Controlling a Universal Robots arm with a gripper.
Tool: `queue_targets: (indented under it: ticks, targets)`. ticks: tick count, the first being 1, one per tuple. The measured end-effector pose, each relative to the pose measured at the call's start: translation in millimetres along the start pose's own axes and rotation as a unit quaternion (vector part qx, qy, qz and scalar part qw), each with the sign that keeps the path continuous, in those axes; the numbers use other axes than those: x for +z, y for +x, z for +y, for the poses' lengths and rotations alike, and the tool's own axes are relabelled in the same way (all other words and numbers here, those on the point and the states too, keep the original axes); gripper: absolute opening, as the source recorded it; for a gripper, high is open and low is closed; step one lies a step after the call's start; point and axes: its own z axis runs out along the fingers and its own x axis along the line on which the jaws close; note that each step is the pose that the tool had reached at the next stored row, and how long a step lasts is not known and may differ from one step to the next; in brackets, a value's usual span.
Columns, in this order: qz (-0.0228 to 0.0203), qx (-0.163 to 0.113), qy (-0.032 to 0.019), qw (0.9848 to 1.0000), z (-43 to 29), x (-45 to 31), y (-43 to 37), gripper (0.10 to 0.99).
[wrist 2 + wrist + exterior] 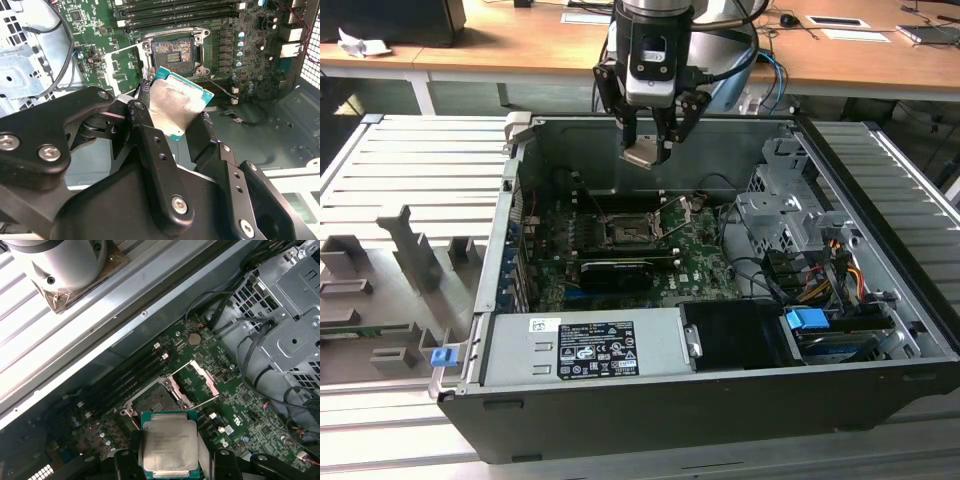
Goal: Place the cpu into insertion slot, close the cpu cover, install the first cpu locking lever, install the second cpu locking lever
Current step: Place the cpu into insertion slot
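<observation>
End effector (648,148) pinching flat tan-silver square cpu (175,102) above open dark silver-rimmed insertion slot (172,51); placement step, likely needs squaring.

This looks like a robotics lab or test workshop. Under the gripper (648,150) an open computer case (720,400) lies on a ribbed metal table (410,170), its green circuit board (700,265) and wiring (842,276) bare. Beyond the gripper a long wooden desk (520,45) runs across the room with papers (585,17) on it. Off to the side of the gripper, at the exterior view's left, grey holder blocks (415,250) stand on the same table.
</observation>
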Motion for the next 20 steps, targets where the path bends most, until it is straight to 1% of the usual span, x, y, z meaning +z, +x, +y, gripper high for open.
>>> queue_targets:
  ticks: [2,5,7,10,20]
  targets:
    - [-0.0003,0.003,0.0000,1.0000,-0.1,1.2,0.0,0.525]
    - [-0.0019,0.023,-0.0004,0.9997,-0.2,1.7,0.0,0.525]
    - [-0.0035,0.041,-0.0008,0.9991,-0.2,2.0,0.0,0.525]
    - [-0.0047,0.056,-0.0010,0.9984,-0.2,2.2,0.0,0.525]
    - [-0.0074,0.088,-0.0016,0.9961,-0.2,2.7,0.0,0.525]
